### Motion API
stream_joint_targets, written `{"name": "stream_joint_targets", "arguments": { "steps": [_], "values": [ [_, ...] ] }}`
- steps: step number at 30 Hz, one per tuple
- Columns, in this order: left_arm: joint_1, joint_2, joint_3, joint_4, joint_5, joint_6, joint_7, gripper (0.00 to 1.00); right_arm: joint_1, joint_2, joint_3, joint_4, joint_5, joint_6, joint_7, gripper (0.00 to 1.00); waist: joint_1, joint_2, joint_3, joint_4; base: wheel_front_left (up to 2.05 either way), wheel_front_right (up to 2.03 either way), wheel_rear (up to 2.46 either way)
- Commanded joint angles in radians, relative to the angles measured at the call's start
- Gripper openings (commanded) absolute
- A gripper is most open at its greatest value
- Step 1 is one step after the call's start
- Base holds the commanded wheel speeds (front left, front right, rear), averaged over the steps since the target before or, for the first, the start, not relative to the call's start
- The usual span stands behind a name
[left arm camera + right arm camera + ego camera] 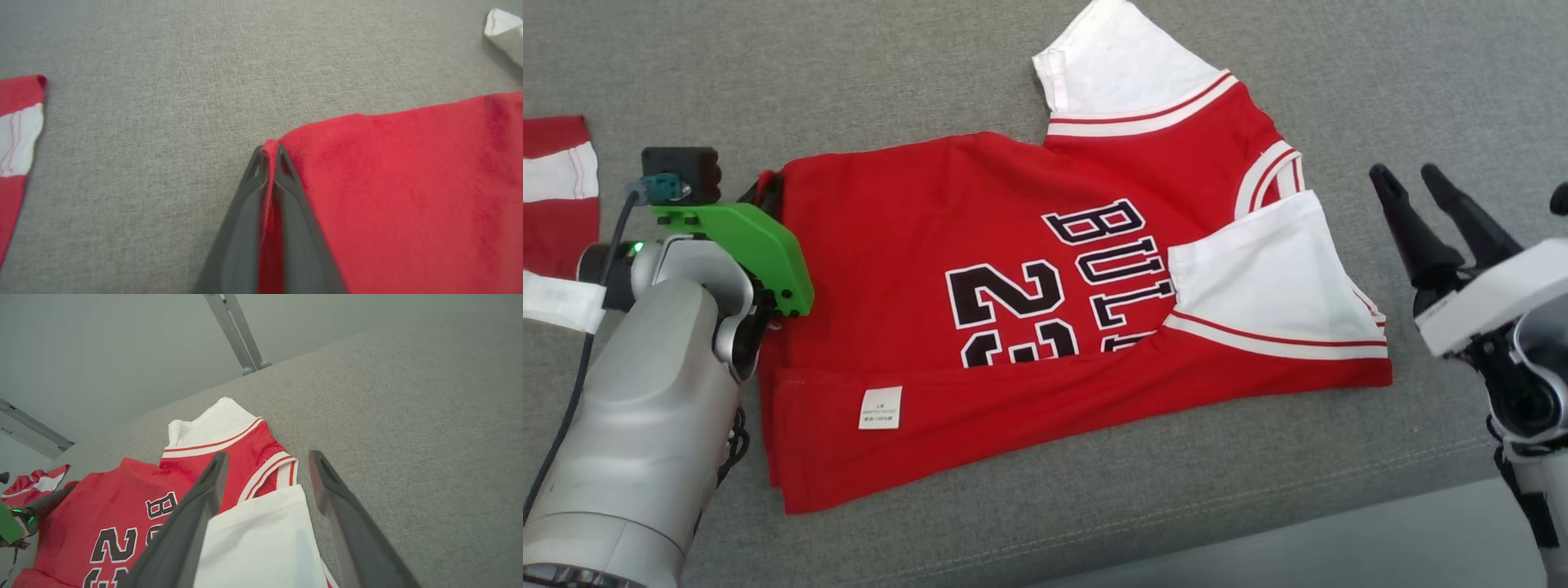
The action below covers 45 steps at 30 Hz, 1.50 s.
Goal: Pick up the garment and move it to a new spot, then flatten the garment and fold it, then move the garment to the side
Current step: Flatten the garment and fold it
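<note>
Pinching the far-left corner of the jersey (1013, 245): left gripper (269, 153) fingers together, red cloth clamped between them. Right gripper (1406, 173) apart, empty, hovering just right of the jersey, off the cloth. Jersey lies mid grey surface (768, 65), mostly flat. Looks mid-fold: near edge turned over with tag (880, 407) showing, right sleeve (1258, 269) laid onto the chest; far sleeve (1119, 65) sticks out unfolded. Left to do, by my read: remaining folds, then the shift aside. Second garment (556, 188), red and white, at the left edge near the left arm; could snag or get dragged if the move goes that way.
</note>
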Motion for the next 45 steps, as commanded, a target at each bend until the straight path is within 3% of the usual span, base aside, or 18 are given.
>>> {"name": "stream_joint_targets", "arguments": {
  "steps": [1,8,19,31,45],
  "values": [
    [-0.027,-0.003,-0.008,-0.015,0.013,-0.010,-0.013,0.00,-0.048,-0.005,0.005,0.008,-0.025,0.000,0.027,1.00,0.0000,0.0000,-0.007,0.025,0.00,0.00,0.00],
    [-0.019,-0.025,-0.036,-0.100,0.023,-0.028,-0.052,0.00,-0.248,-0.035,0.036,0.089,-0.121,0.000,0.152,1.00,0.0000,0.0000,0.003,0.100,0.00,0.00,0.00],
    [0.036,-0.062,-0.063,-0.315,0.030,0.005,-0.092,0.00,-0.603,-0.042,0.067,0.425,-0.252,0.000,0.306,1.00,0.0000,0.0000,0.080,0.264,0.00,0.00,0.00],
    [0.062,-0.101,-0.092,-0.460,0.032,0.038,-0.083,0.00,-0.788,-0.038,0.042,0.706,-0.390,0.000,0.311,1.00,0.0000,0.0000,0.153,0.368,0.00,0.00,0.00],
    [0.054,-0.134,-0.122,-0.495,0.022,0.039,-0.073,0.00,-0.868,-0.024,0.002,0.894,-0.472,0.000,0.262,1.00,0.0000,0.0000,0.175,0.416,0.00,0.00,0.00]
  ]
}}
